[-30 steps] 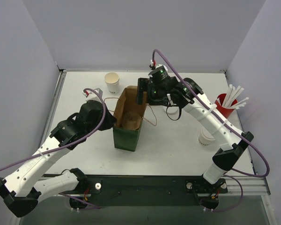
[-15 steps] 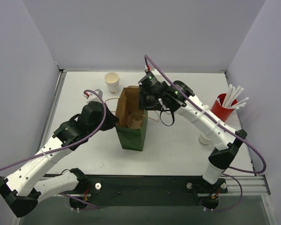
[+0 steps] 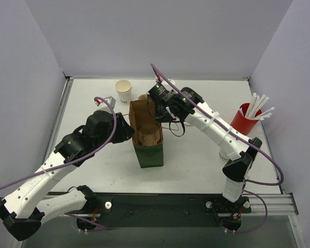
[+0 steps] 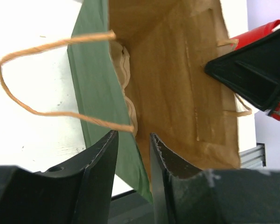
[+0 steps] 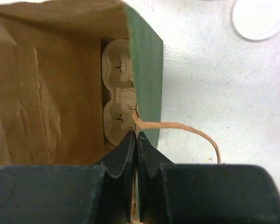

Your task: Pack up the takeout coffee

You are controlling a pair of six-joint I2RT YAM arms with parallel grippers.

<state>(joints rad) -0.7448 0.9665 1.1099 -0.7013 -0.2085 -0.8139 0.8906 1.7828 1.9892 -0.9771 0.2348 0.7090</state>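
Observation:
A green paper bag (image 3: 151, 152), brown inside, stands mid-table with the brown cup carrier (image 3: 149, 137) in its bottom; the carrier (image 5: 117, 100) also shows in the right wrist view. My right gripper (image 3: 155, 106) (image 5: 136, 134) is shut on the bag's right rim beside a string handle (image 5: 186, 130). My left gripper (image 3: 130, 129) (image 4: 133, 135) is open, its jaws straddling the edge of the bag's left wall (image 4: 95, 88). One open takeout coffee cup (image 3: 124, 90) stands at the back. A lidded one (image 3: 225, 154) sits at the right, partly behind the right arm; its lid (image 5: 260, 16) shows.
A red cup of white straws (image 3: 248, 116) stands at the right edge of the table. The bag's other string handle (image 4: 18, 79) loops out over the table on the left. Walls enclose the table on three sides.
The right gripper moved down to the bag's right rim and shut on it. The left gripper, shut on the left wall before, has opened. The bag now stands straighter and slightly further right.

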